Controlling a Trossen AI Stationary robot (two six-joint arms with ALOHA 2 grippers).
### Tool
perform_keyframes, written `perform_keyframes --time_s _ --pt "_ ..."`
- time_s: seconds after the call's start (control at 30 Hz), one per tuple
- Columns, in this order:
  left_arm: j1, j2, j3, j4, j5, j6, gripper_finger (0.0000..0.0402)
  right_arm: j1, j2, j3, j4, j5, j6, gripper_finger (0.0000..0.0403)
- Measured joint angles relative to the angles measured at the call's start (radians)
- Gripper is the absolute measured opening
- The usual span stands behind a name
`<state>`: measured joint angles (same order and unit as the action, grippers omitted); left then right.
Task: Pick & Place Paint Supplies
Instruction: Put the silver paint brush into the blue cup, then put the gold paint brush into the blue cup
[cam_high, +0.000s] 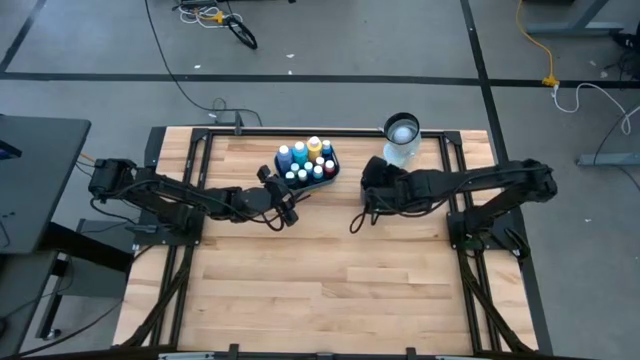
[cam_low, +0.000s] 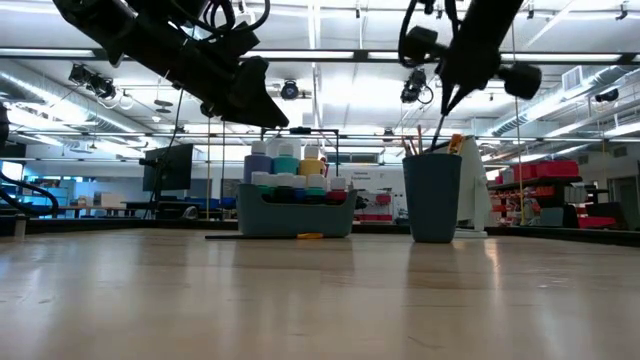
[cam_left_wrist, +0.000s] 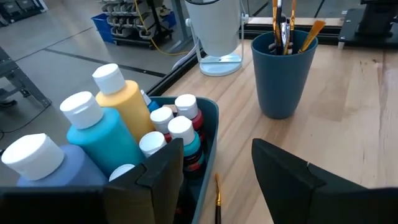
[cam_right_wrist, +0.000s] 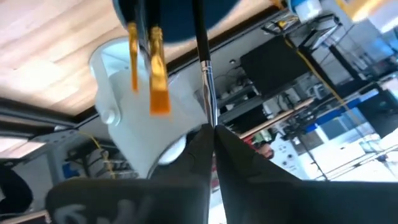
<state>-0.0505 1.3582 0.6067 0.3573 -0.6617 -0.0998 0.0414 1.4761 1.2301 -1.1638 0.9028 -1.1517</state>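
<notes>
I can read no text, label, brand or number anywhere: the white-capped plastic paint bottles (cam_left_wrist: 118, 106) before me turn no legible label to view, and the dark blue plastic cup (cam_left_wrist: 283, 71) at my one o'clock is plain.

The scene is lit brightly and evenly by ceiling lights (cam_low: 330, 95), which are blown out to glare in the low view. Soft reflections are cast along the wooden table (cam_low: 320, 290). The arms are reduced to silhouettes there. Slight blur is seen in the right wrist view.
</notes>
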Motion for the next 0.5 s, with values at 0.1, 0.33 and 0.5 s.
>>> perform_keyframes --time_s 0.1,0.33,0.5 --pt "0.000 0.000 0.000 0.000 0.000 -0.002 0.0199 0.000 0.000 -0.058 0.075 0.003 -0.039 0.0022" --pt "0.000 0.000 0.000 -0.043 0.014 -0.112 0.0199 0.000 0.000 -0.147 0.150 0.005 -0.081 0.0046" --pt "0.000 0.001 0.000 -0.163 0.030 -0.203 0.0199 0.002 0.000 -0.153 0.225 0.003 0.002 0.0067"
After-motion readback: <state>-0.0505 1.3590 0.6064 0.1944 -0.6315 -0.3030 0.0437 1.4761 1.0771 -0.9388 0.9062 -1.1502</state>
